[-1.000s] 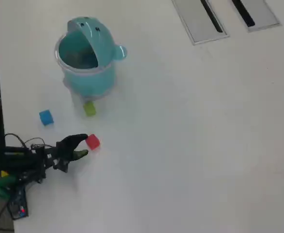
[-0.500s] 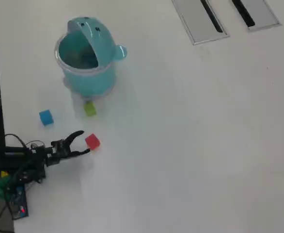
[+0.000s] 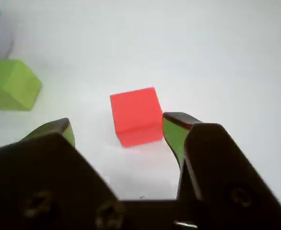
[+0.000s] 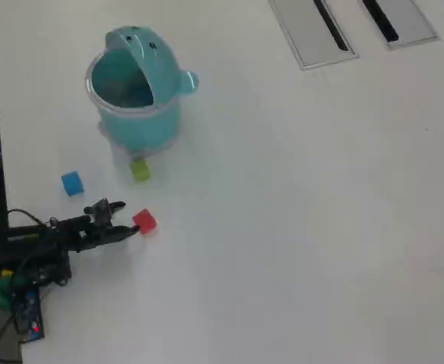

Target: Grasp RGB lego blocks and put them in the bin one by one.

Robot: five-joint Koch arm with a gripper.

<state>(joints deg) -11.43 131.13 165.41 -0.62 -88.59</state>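
The gripper (image 3: 119, 132) sits low over the worktop (image 4: 305, 212) with its jaws spread — empty, one green-padded tip on each side of the view from the wrist. The red block (image 3: 136, 116) lies just ahead, nearer the right-hand tip and seemingly not yet between the pads; I cannot tell whether that tip touches its side. The spread looks wider than the cube, which suits a straight push forward before closing. In the overhead view the gripper (image 4: 123, 220) reaches in from the left edge, and the red block (image 4: 144, 221) rests just beyond its tips.

Farther out, the yellow-green block (image 4: 139, 170) lies close to the foot of the bin (image 4: 135, 91), and the blue block (image 4: 72, 183) sits apart to the left — both on the worktop. All three cubes are outside the bin, so the first pick seems to be the step in hand. The bin's mouth shows open under its tipped lid, ready for a drop.
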